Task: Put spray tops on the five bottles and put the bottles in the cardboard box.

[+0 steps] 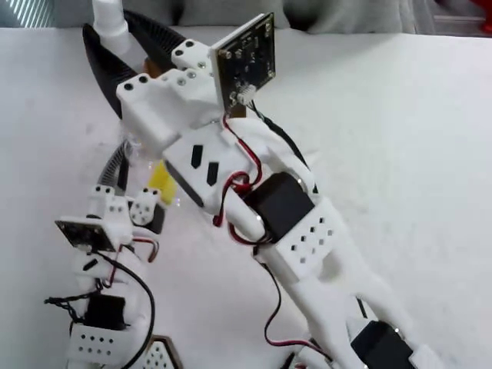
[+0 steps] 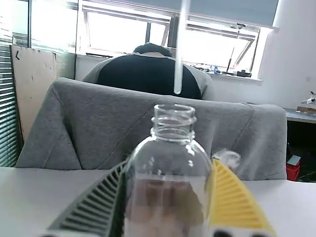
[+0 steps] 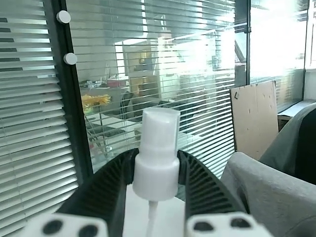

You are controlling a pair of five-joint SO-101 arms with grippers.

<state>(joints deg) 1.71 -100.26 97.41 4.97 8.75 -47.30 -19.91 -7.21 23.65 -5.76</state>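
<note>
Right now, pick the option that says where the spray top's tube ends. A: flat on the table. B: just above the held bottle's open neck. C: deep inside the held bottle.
B: in the left wrist view the tip of the tube stops short of the open neck of the bottle held by the left gripper, while the right gripper grips the spray top.
</note>
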